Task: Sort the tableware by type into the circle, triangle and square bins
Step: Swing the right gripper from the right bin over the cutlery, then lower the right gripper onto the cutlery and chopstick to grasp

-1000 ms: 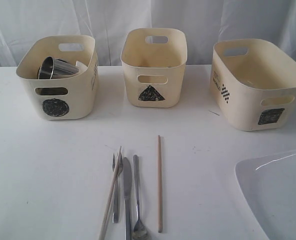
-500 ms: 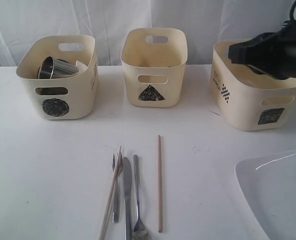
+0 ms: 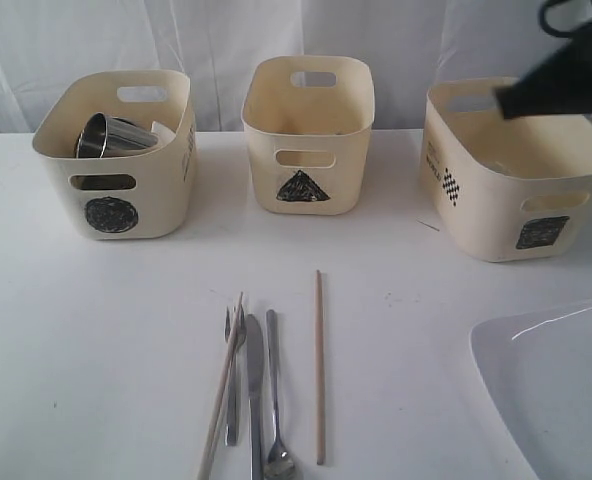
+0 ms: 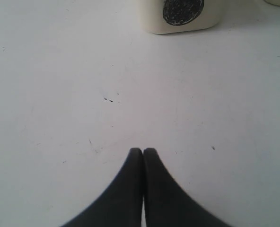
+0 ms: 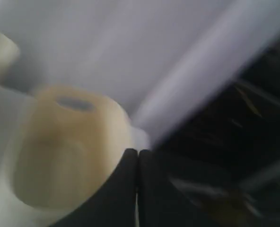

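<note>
Presently neither gripper carries anything. Right gripper: fingertips pressed together, empty, held high at the right with the square bin ahead and to its left; its wrist view is blurred. Left gripper: fingertips likewise together over bare table, with the circle bin well ahead of it. Outstanding items, well apart from either gripper: knife, spoon and fork side by side, one chopstick slanting across the fork, a second chopstick lying alone. Triangle bin shows no contents. Risks, as judged: shut fingers lowered onto thin pieces would shove them; a pinch inside the cluster may drag a neighbour; low travel could clip the square bin's rim
</note>
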Robot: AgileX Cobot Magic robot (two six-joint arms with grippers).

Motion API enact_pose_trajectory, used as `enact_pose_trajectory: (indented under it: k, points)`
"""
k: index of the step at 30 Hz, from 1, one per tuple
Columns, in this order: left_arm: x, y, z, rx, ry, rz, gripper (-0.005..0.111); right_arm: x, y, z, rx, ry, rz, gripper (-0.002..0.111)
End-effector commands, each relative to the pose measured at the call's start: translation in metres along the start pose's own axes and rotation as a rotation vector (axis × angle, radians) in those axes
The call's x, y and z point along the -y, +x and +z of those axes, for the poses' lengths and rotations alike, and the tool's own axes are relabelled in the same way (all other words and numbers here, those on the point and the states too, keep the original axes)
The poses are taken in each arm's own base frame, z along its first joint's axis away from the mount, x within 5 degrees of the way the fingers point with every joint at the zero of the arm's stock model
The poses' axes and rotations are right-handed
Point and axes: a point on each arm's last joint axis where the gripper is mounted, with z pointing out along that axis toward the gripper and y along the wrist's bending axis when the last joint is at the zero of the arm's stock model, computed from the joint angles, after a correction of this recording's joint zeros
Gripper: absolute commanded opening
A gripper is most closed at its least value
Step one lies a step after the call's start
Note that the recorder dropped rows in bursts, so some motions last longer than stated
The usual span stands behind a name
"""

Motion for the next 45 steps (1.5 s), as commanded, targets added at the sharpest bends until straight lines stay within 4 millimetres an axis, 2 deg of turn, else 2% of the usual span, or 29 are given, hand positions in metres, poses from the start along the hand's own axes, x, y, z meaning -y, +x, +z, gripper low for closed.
enact_pose_trajectory:
  k: [1, 4, 8, 10, 12, 18, 21, 24, 28, 31, 34, 37, 39, 42, 45]
  points:
    - [0.0, 0.0, 0.0, 0.004, 0.005, -0.013, 0.0, 0.004, 0.026, 0.0, -0.432, 0.041, -0.216, 0.0]
    - [0.0, 0.0, 0.0, 0.004, 0.005, -0.013, 0.0, -0.022, 0.019, -0.012, -0.534, -0.313, -0.107, 0.0]
    - [0.0, 0.0, 0.0, 0.004, 0.005, -0.013, 0.0, -0.063, 0.007, -0.044, -0.637, -0.76, 0.061, 0.0]
    - [0.0, 0.0, 0.0, 0.004, 0.005, -0.013, 0.0, -0.085, 0.005, -0.06, -0.675, -0.897, 0.085, 0.0]
    - [0.0, 0.0, 0.0, 0.004, 0.005, -0.013, 0.0, -0.109, 0.008, -0.072, -0.703, -0.966, 0.035, 0.0]
    - [0.0, 0.0, 0.0, 0.004, 0.005, -0.013, 0.0, -0.189, 0.026, -0.087, -0.775, -1.027, -0.03, 0.0]
    - [0.0, 0.0, 0.0, 0.004, 0.005, -0.013, 0.0, -0.214, 0.024, -0.093, -0.78, -1.047, -0.033, 0.0]
    - [0.0, 0.0, 0.0, 0.004, 0.005, -0.013, 0.0, -0.234, 0.013, -0.097, -0.72, -1.081, -0.033, 0.0]
    - [0.0, 0.0, 0.0, 0.004, 0.005, -0.013, 0.0, -0.253, 0.007, -0.092, -0.638, -1.089, -0.055, 0.001]
    - [0.0, 0.0, 0.0, 0.004, 0.005, -0.013, 0.0, -0.263, 0.013, -0.088, -0.634, -1.094, -0.123, 0.009]
    - [0.0, 0.0, 0.0, 0.004, 0.005, -0.013, 0.0, -0.27, 0.021, -0.085, -0.631, -1.104, -0.191, 0.024]
    - [0.0, 0.0, 0.0, 0.004, 0.005, -0.013, 0.0, -0.275, 0.027, -0.083, -0.653, -1.097, -0.205, 0.045]
    - [0.0, 0.0, 0.0, 0.004, 0.005, -0.013, 0.0, -0.279, 0.028, -0.081, -0.651, -1.095, -0.176, 0.053]
    - [0.0, 0.0, 0.0, 0.004, 0.005, -0.013, 0.0, -0.287, 0.028, -0.078, -0.633, -1.09, -0.094, 0.053]
    - [0.0, 0.0, 0.0, 0.004, 0.005, -0.013, 0.0, -0.293, 0.035, -0.073, -0.627, -1.07, -0.133, 0.051]
